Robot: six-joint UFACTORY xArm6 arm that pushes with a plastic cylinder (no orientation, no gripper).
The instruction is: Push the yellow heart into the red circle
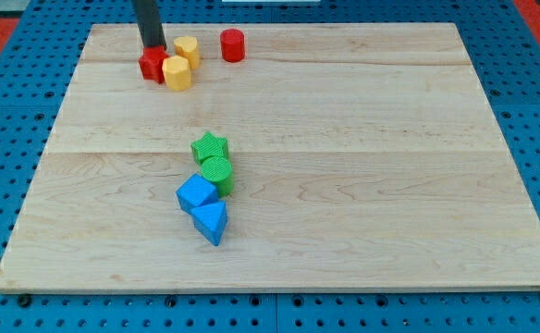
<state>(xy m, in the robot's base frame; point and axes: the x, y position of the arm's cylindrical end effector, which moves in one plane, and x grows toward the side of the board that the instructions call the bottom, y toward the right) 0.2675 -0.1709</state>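
My tip stands near the view's top left corner of the wooden board, its dark rod coming straight down from the top edge; it is a bare rod end with nothing to close or grasp, and it holds nothing. Its end sits at the top of a red star block, apparently touching it. Just to the view's right of my tip is the yellow heart, a small, rounded yellow piece whose lobes are hard to read from here. Right below the heart, pressed against the red block's right side, lies a second yellow block with a faceted, roughly hexagonal top. Farther right of my tip, just beyond the heart and apart from it, stands the red circle, a short upright cylinder. Well below my tip, toward the board's middle, a green star touches a green circle, with a blue cube-like block and a blue triangle clustered beneath them.
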